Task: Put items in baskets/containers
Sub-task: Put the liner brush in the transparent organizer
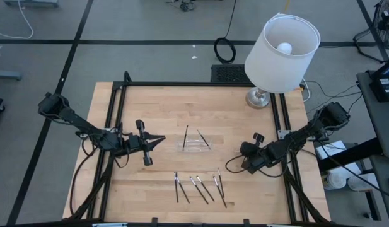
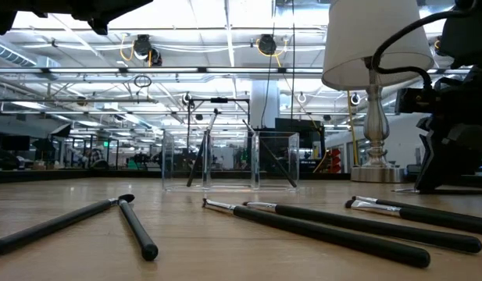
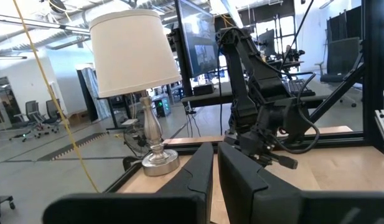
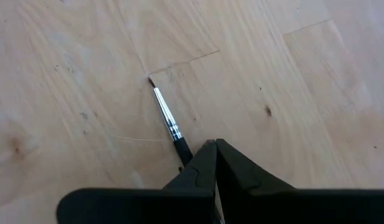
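Note:
A clear tray (image 1: 194, 145) stands mid-table, with two dark sticks (image 1: 185, 135) leaning up out of it; the low view shows the tray (image 2: 229, 160) too. Several more sticks (image 1: 197, 188) lie flat on the wood near the front edge. My right gripper (image 1: 244, 168) is shut and tilts down over the table to the right of them. One stick (image 4: 167, 115) lies just ahead of its tips (image 4: 215, 146), its dark end hidden behind the fingers. My left gripper (image 1: 161, 140) hovers left of the tray, pointing at it, with its fingers (image 3: 215, 168) almost together and nothing between them.
A white-shaded lamp (image 1: 279, 47) stands at the far right corner on a silver base (image 1: 260, 98). Black frame rails (image 1: 112, 126) run along the table's sides. Bare wood lies between the tray and the loose sticks. A cable loop (image 1: 232, 165) hangs by the right gripper.

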You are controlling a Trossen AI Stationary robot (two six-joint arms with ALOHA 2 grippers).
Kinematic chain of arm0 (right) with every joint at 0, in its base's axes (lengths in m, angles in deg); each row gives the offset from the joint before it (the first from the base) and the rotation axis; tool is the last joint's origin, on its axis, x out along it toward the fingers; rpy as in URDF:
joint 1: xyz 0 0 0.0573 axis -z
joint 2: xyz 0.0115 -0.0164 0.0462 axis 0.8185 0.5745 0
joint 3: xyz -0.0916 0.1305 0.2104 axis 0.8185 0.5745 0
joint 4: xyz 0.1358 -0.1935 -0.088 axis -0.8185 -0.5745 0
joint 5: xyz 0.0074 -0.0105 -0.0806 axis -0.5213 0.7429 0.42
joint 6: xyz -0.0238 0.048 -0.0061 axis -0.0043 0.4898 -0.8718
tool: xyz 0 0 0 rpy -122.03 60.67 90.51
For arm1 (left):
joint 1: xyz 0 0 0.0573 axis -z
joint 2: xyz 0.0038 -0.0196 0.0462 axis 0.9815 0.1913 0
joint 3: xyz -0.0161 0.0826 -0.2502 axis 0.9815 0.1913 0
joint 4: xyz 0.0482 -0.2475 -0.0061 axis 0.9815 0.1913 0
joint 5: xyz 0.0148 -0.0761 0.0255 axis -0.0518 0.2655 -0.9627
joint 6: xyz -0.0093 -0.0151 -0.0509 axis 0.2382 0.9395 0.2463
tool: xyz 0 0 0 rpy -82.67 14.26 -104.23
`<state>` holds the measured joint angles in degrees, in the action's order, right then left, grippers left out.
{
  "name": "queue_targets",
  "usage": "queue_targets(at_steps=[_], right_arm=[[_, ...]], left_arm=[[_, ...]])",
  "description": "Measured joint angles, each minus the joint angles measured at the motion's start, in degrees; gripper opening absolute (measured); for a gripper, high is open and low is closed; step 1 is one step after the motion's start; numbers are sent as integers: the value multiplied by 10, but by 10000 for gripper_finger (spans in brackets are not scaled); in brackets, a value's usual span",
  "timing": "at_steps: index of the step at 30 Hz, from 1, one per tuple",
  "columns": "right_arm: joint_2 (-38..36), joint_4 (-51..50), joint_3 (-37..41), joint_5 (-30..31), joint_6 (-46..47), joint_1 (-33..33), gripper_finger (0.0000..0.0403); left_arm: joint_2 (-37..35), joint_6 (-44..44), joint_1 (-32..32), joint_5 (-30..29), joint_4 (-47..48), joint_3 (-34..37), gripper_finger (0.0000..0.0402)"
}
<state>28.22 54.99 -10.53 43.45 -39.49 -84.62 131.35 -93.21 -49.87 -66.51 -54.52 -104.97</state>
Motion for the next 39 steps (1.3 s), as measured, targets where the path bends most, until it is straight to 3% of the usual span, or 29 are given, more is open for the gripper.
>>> queue_targets(at_steps=[17, 25, 29, 34, 39], right_arm=[[-72, -10, -1, -3, -96, 40, 0], [-89, -10, -3, 23, -150, 66, 0], [-91, -64, -48, -27, -191, 76, 0], [-78, -172, -156, -85, -226, 76, 1], [-52, -235, -226, -147, -255, 76, 38]], left_arm=[[0, -3, 0, 0, 3, 0, 35], [0, -3, 0, 0, 3, 0, 35], [0, -3, 0, 0, 3, 0, 35], [0, -3, -6, -1, 3, 0, 35], [0, 10, -12, 0, 3, 0, 35]])
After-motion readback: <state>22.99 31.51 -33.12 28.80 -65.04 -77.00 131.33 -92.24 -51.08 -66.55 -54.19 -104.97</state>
